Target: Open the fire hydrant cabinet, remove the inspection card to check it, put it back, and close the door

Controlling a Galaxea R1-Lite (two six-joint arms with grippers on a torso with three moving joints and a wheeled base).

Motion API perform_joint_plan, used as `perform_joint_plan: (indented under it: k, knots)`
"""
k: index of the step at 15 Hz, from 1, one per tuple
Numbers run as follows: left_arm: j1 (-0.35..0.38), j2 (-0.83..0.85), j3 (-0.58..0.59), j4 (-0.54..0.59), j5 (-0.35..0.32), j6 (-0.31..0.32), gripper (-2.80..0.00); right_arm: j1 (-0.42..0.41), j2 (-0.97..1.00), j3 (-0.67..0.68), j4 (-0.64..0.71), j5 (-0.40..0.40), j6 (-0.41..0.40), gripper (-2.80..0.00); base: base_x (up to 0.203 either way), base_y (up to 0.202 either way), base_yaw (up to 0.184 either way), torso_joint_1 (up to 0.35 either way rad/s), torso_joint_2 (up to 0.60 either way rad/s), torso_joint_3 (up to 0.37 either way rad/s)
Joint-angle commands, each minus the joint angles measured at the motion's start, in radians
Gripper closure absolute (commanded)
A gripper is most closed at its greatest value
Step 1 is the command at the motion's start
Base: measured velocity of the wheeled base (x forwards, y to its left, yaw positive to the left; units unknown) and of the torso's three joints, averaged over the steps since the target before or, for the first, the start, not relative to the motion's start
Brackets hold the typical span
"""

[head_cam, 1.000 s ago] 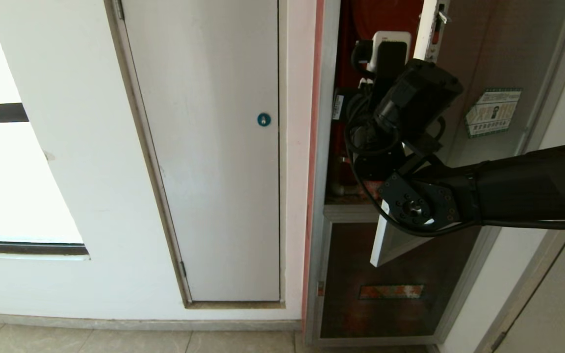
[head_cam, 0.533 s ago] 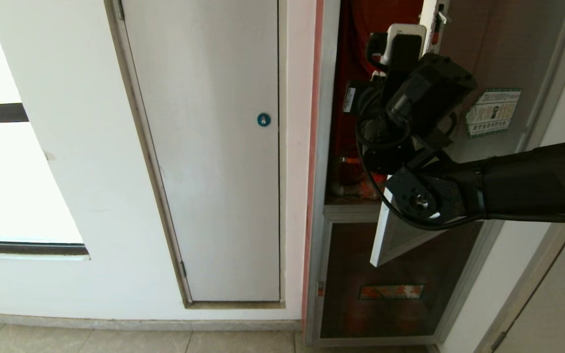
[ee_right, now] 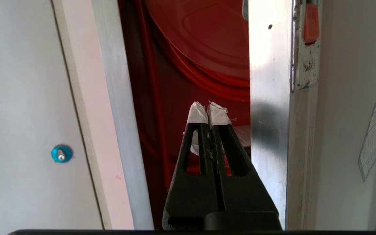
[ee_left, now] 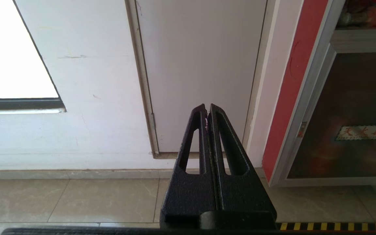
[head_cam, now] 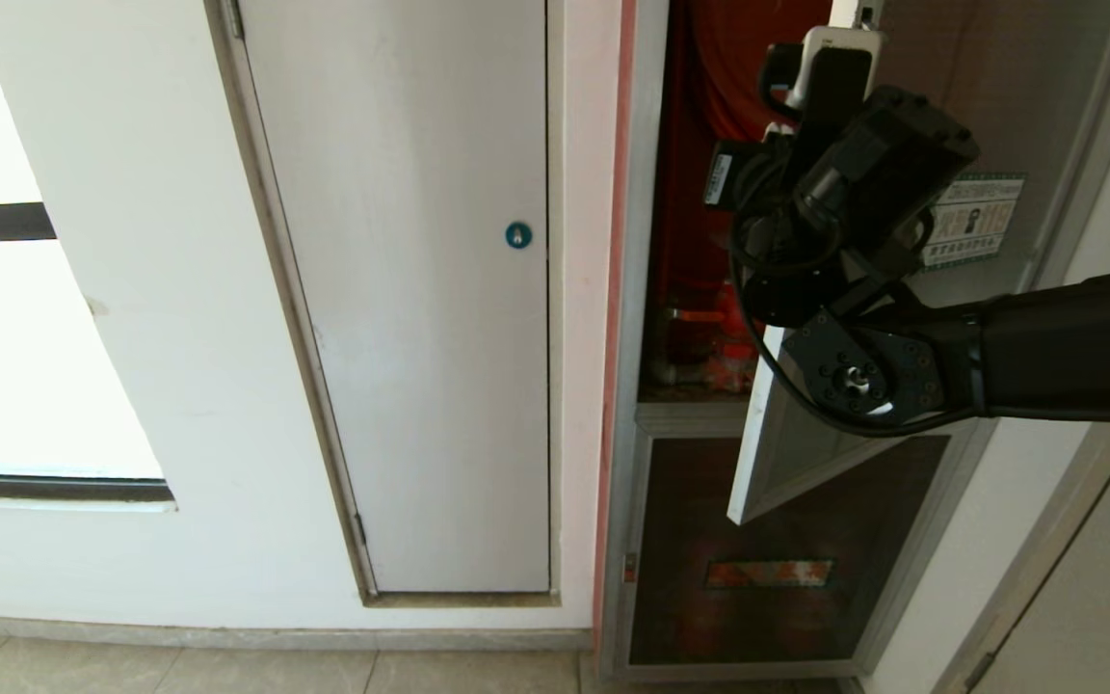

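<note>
The fire hydrant cabinet stands ajar, its red inside and red hose reel showing through the gap. A red valve sits low in the opening. The door, dark glass with a green-bordered sticker, is swung partly outward. Its silver edge lies just beside my right gripper. That gripper is shut and empty, its taped fingertips pointing into the gap. A corner of the inspection card peeks out behind them. My left gripper is shut, parked low facing the wall's base.
A plain white panel with a blue round lock fills the wall left of the cabinet. Below the opening is a smaller dark glass panel with an orange-red label. A bright window is at far left, and tiled floor runs along the wall.
My right arm has risen and shifted right, toward the door's edge. The door and the left arm have not moved.
</note>
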Motion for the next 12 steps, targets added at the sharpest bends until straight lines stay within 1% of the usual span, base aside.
perform_joint_plan:
  k: [1,7,12]
  knots:
    - [0.0,0.001,0.0,0.0,0.0,0.0,0.0,-0.001,-0.01,0.006,-0.015,-0.005,-0.002,0.0,0.0,0.0,0.0,0.0,0.0,0.0]
    - [0.0,0.001,0.0,0.0,0.0,0.0,0.0,-0.008,-0.018,0.022,-0.019,-0.005,-0.003,0.0,0.0,0.0,0.0,0.0,0.0,0.0]
    - [0.0,0.001,0.0,0.0,0.0,0.0,0.0,-0.013,-0.048,0.069,-0.019,-0.005,-0.004,0.0,0.0,0.0,0.0,0.0,0.0,0.0]
